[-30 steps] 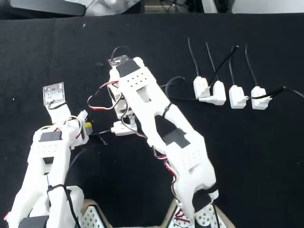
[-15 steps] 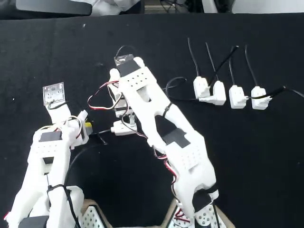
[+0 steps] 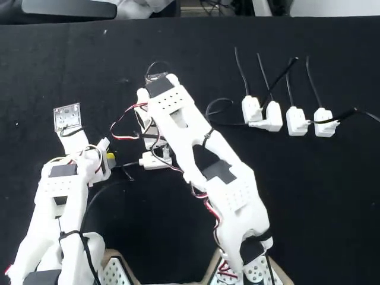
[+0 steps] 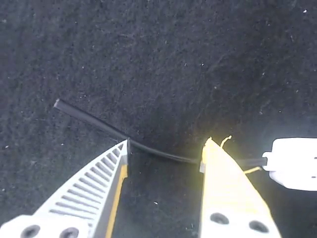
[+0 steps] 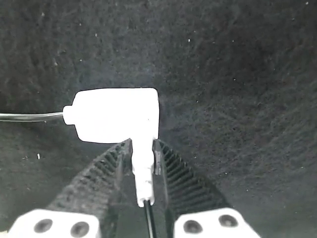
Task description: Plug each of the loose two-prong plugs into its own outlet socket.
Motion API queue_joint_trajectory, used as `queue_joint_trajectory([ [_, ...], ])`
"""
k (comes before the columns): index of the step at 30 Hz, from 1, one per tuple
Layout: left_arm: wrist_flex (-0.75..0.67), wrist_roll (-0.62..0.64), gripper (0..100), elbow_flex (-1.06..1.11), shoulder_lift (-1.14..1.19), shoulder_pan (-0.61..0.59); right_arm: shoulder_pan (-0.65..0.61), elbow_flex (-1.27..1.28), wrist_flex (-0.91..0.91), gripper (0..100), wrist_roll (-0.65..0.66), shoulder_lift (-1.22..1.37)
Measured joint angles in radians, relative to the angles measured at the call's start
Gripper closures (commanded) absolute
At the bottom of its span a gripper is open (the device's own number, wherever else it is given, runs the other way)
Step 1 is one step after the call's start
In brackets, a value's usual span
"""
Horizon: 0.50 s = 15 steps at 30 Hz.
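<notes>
My right gripper [image 5: 142,163] is shut on the narrow white body of a two-prong plug [image 5: 142,181], whose front end meets a white outlet socket [image 5: 116,115] lying on the black cloth. A thin cable leaves that socket sideways. In the high view the same socket [image 3: 149,161] lies mid-table, just under the right arm's wrist. My left gripper [image 4: 166,151] is open low over the cloth, and the socket's black cable [image 4: 94,123] runs across between its fingertips. The socket's end [image 4: 294,162] shows just beyond the yellow finger [image 4: 220,173].
Several white sockets and plugs [image 3: 273,116] with black cables lie in a row at the back right. A small grey square plate [image 3: 66,117] sits at the left. The black cloth [image 3: 332,202] covers the table.
The right arm's wrist has shifted slightly over the socket. The left arm has kept still.
</notes>
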Motion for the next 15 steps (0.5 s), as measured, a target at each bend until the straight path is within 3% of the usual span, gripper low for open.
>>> queue_joint_trajectory([
  [15, 0.000, 0.000, 76, 0.000, 0.000, 0.000, 0.002, 0.005, -0.003, 98.8, 0.021, 0.046],
])
